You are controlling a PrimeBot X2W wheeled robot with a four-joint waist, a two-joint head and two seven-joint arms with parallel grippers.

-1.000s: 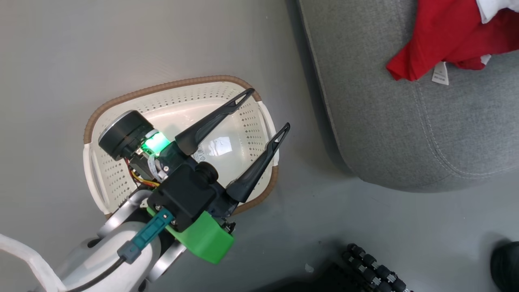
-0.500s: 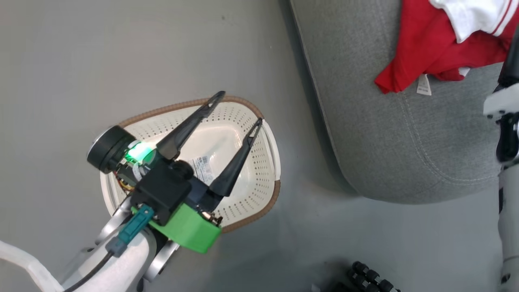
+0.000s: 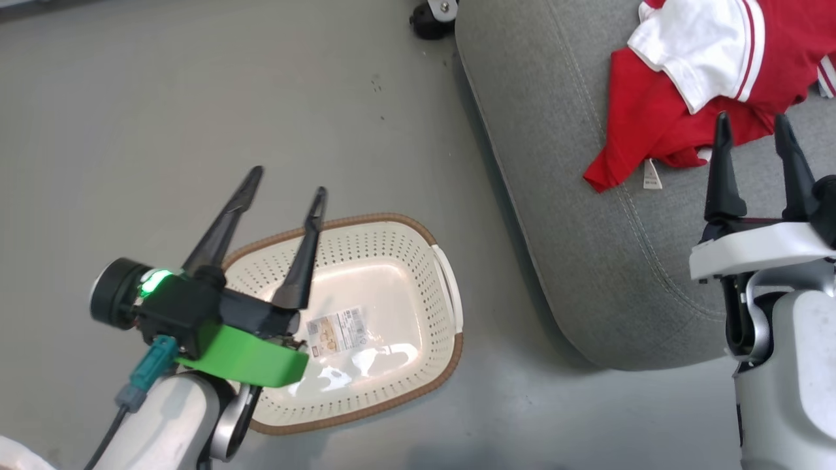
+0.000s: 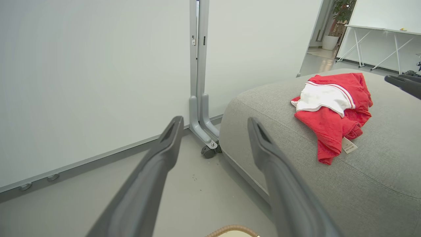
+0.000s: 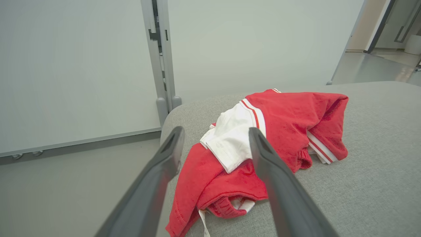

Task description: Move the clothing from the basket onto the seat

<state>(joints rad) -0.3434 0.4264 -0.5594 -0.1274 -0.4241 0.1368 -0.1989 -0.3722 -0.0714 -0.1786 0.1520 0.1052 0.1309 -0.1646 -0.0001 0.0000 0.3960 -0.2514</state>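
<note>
The clothing (image 3: 653, 117), red with white panels, lies bunched on the grey seat (image 3: 588, 261). My right gripper (image 3: 750, 119) stands open just short of the heap with nothing held. In the right wrist view the clothing (image 5: 279, 125) lies on the seat (image 5: 361, 184) just beyond that gripper (image 5: 216, 130). The cream basket (image 3: 418, 228) sits on the floor left of the seat, holding no garments and showing a barcode sticker (image 3: 336, 329). My left gripper (image 3: 288, 182) is open over the basket's left rim. In its own view that gripper (image 4: 214, 120) points towards the partition post, left of the clothing (image 4: 332, 108).
White partition panels on a grey post with casters (image 4: 199, 98) stand behind the seat's far corner; one caster (image 3: 431, 13) shows at the top of the head view. Grey floor surrounds the basket. Trestle tables (image 4: 378, 42) stand in a far room.
The head view has shifted. My left gripper has swung left, from over the basket's middle to its left rim. My right gripper has come into view, open, beside the clothing.
</note>
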